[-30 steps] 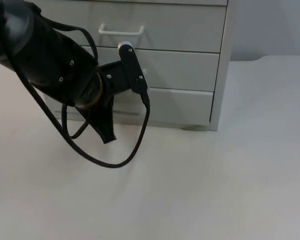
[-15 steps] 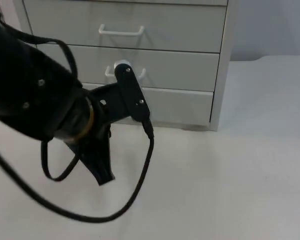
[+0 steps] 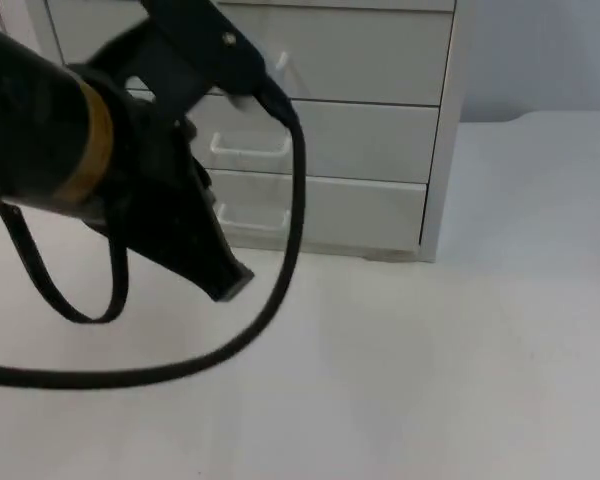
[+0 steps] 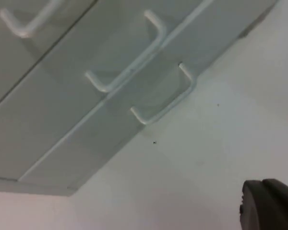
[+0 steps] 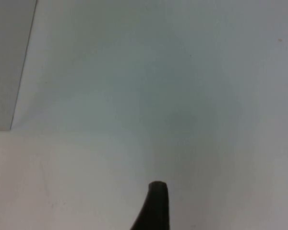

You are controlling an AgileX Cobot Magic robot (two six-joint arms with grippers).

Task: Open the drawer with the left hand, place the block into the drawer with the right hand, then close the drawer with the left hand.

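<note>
The drawer unit (image 3: 310, 120) stands at upper centre of the top view, all drawers shut. The left gripper (image 3: 220, 280) hangs left of centre, grip state unclear. The handles (image 4: 163, 98) look stiff, probably slippery; hook one mid-bar.

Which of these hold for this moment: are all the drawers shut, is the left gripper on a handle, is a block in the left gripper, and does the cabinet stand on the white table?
1. All the drawers of the cabinet are shut. True: every front sits flush.
2. The left gripper grips a drawer handle. False: it hangs in front of the cabinet, apart from the lower handle.
3. The left gripper holds a block. False: nothing is seen at its fingertip.
4. The cabinet stands on the white table. True.
5. Each visible drawer front carries a white handle. True: the middle handle sits above the lower one.
</note>
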